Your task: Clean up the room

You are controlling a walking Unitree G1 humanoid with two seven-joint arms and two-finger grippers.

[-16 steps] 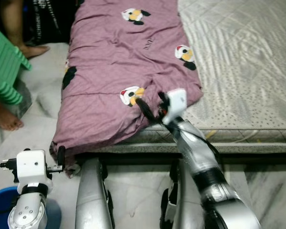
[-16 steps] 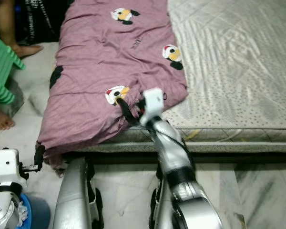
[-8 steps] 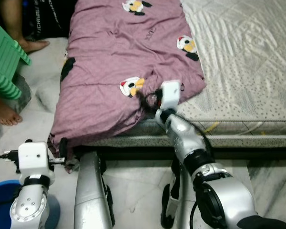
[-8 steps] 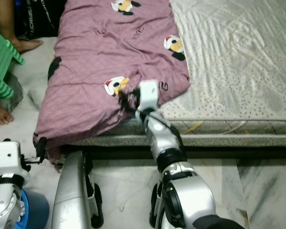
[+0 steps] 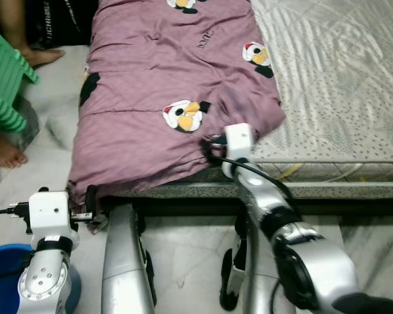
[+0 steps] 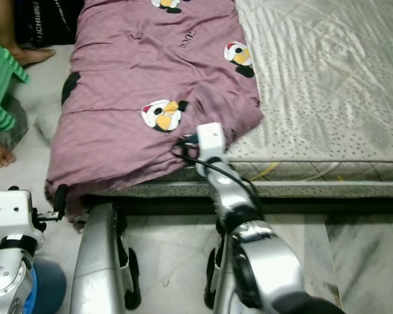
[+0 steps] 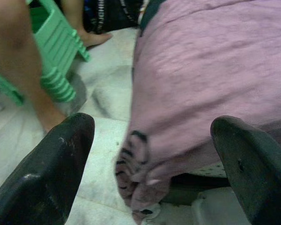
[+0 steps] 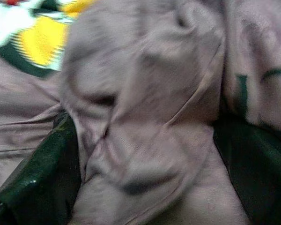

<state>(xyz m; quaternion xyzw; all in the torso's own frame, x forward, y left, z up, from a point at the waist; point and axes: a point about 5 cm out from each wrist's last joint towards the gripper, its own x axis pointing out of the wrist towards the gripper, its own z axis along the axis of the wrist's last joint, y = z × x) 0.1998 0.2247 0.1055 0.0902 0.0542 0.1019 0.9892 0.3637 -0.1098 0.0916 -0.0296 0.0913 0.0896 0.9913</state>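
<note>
- Green stool [image 5: 6, 85] and a person's bare foot [image 5: 3, 154] stand on the floor off the bed's left edge.
- Left gripper [image 7: 150, 164] hovers by the blanket's hanging corner, jaws wide, empty.
- Purple blanket [image 5: 157, 85] covers the mattress [image 5: 340, 85]'s left half; its script print is unreadable.
- Right gripper [image 8: 145, 154], earlier higher on the quilt, has pulled back to the front edge; fabric is bunched between its part-open jaws, probably to drag the blanket straight.

A green plastic stool [image 5: 6, 85] stands on the pale floor [image 5: 49, 111] beside the mattress's [image 5: 340, 85] left edge. A person's bare foot [image 5: 5, 154] rests just below it, another foot [image 5: 40, 55] beyond. A blue bucket [image 5: 3, 278] sits at the floor's near left corner.
</note>
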